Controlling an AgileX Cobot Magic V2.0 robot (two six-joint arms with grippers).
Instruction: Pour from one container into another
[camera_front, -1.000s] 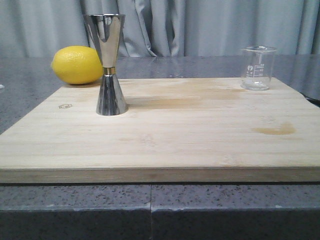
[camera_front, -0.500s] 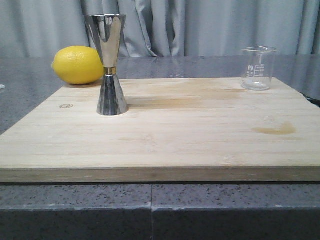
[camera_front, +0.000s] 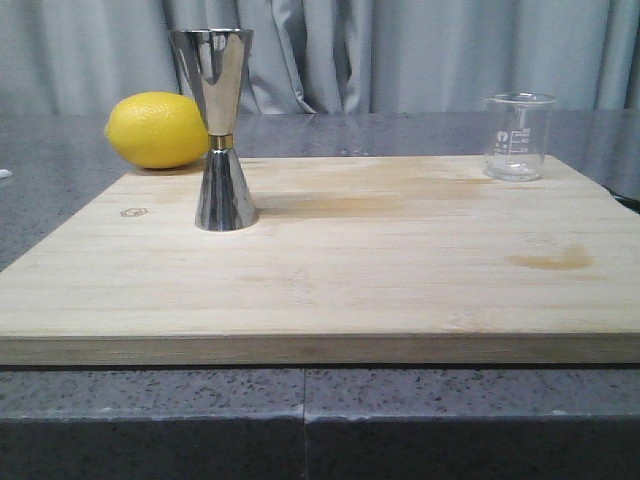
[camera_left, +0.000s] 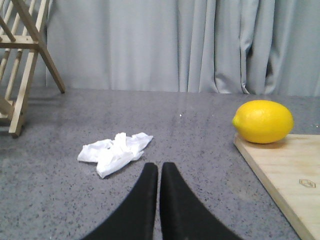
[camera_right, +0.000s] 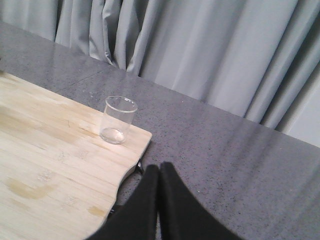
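My claws, left and right, are pressed together, empty, while jigger and beaker stand upright, well apart; pouring stage undeterminable.

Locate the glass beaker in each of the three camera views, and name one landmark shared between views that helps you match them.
Front view: the glass beaker stands upright at the far right corner of the wooden board.
Left wrist view: the beaker is not in this picture.
Right wrist view: the beaker stands near the board's corner, beside the grey counter.
Shared landmark: the wooden board, whose corner also appears in the left wrist view beside the lemon.
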